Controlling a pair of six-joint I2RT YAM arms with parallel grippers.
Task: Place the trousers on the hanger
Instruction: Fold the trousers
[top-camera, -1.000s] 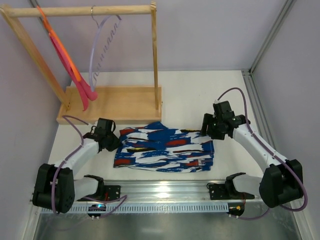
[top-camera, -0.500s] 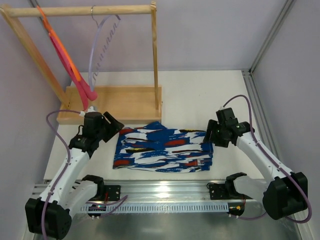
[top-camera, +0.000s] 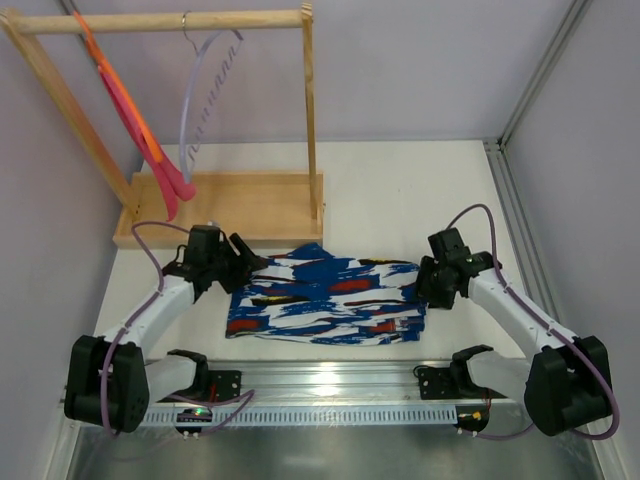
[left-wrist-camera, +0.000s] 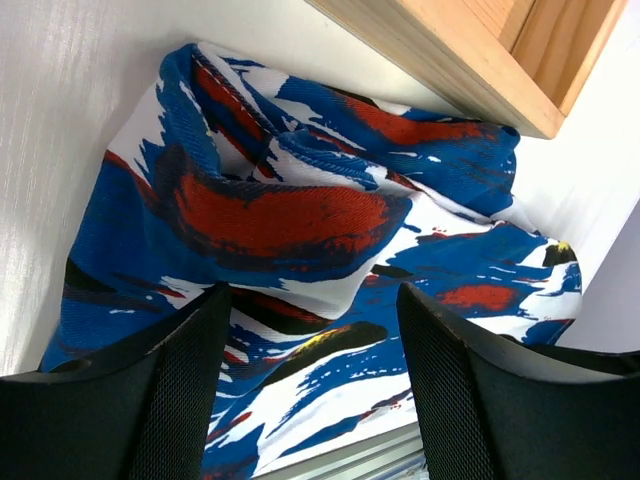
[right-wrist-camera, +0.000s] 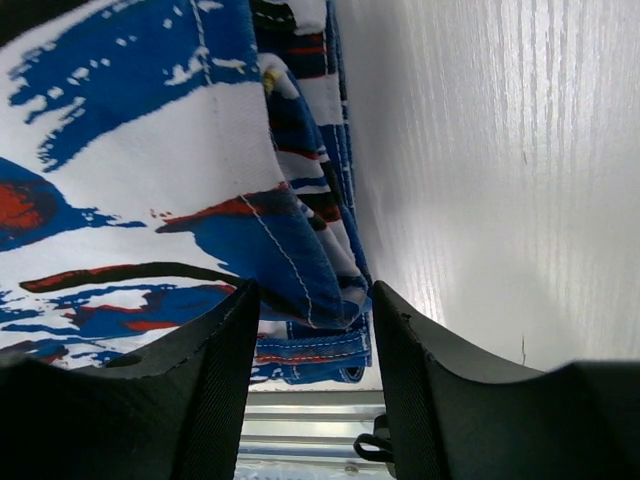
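The trousers, in a blue, white, red and black print, lie folded flat on the white table. The pale lavender hanger hangs by its metal hook from the wooden rod at the back left, bare. My left gripper is open at the trousers' far-left corner; in the left wrist view the gripper stands over the printed trousers with nothing pinched. My right gripper is at the trousers' right edge. In the right wrist view that gripper is open, and the folded edge of the trousers lies between its fingers.
A wooden rack with a flat base stands just behind the trousers; its edge shows in the left wrist view. An orange hanger with pink-red cloth hangs on the rack's left. A metal rail runs along the near edge.
My left gripper has opened and moved from the trousers' left edge to their far-left corner. My right gripper has slid down onto the right edge, its jaws narrowing.
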